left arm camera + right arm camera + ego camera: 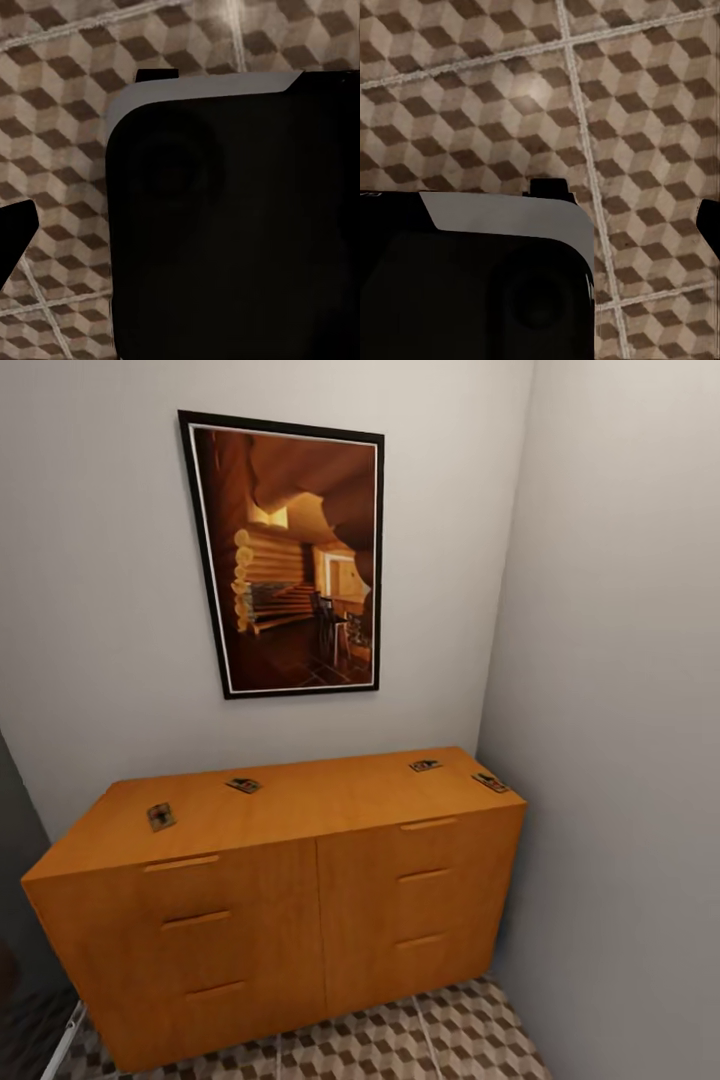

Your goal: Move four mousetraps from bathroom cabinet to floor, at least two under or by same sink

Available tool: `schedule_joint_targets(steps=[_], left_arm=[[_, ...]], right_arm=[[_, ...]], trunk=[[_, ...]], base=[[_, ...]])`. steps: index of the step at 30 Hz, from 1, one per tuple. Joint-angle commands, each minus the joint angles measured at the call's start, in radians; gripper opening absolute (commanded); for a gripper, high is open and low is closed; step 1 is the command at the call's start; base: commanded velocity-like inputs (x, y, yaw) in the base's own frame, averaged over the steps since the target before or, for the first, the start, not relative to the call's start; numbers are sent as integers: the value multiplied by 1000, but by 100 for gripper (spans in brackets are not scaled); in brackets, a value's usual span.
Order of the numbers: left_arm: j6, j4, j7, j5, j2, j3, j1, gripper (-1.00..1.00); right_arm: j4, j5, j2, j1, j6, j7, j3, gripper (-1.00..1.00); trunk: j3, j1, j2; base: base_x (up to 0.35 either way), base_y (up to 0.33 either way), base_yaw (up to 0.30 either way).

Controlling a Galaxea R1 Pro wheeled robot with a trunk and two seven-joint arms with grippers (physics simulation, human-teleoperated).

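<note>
Orange-brown cabinet [300, 900] stood in a corner, four small tan mousetraps [161, 816] [244, 785] [425, 765] [489, 782] lay spread along its flat top, cube-patterned bathroom floor [440, 1035] below, either tool's state could not be told.

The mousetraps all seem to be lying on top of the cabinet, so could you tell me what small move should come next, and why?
Probably raise one arm toward the nearest mousetrap. All four lie untouched on the cabinet top: a second on the left half, two more by the right wall. Both wrist views look down at the bathroom floor, so the arms seem to hang low, away from the traps.
</note>
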Motion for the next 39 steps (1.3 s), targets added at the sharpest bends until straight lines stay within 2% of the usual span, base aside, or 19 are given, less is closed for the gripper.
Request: schedule_joint_targets(steps=[1,12,21,39], left_arm=[[-2,0,0,0,0,0,0,100],[-2,0,0,0,0,0,0,100],[-2,-1,1,6,4,5,0,100],[-2,-1,1,7,5,6,0,100]], right_arm=[[1,1,0,-1,-3,-1,1,100],[1,1,-1,-1,-4,-1,1,100],[1,-1,0,-1,-3,-1,1,100],[1,-1,-1,-1,-4,-1,1,100]], trunk=[[-1,0,0],[-1,0,0],[-1,0,0],[-1,0,0]], base=[[242,-217,0],[232,-202,0],[76,-56,32],[6,-4,257]])
